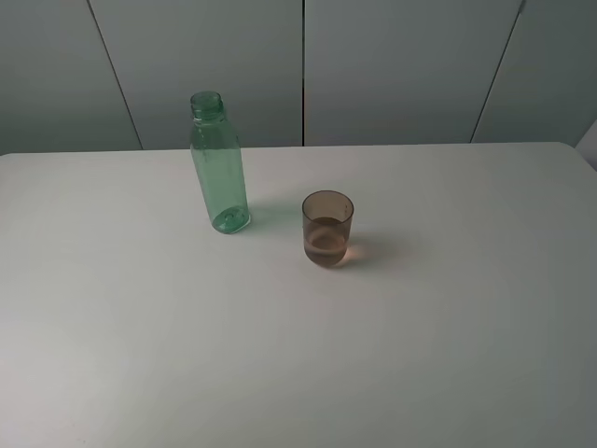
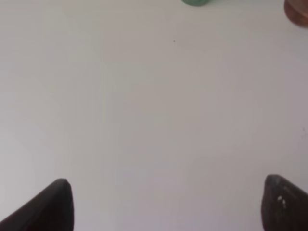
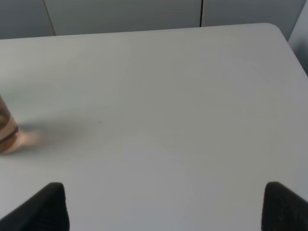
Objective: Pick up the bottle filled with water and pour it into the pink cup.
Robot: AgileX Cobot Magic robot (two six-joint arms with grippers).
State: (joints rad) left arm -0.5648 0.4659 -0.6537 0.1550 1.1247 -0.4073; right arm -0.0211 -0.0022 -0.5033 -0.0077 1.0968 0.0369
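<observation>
The bottle, clear green and uncapped, stands upright on the white table left of centre. The pink cup stands upright to its right, a short gap away, with some liquid in its lower part. Neither arm shows in the exterior high view. In the left wrist view my left gripper is open over bare table, with only the bottle's base and the cup's edge far ahead. My right gripper is also open with nothing between its fingers, and the cup sits at that picture's edge.
Grey wall panels stand behind the table's far edge. The table's far right corner shows in the right wrist view. Only the bottle and cup stand on the tabletop.
</observation>
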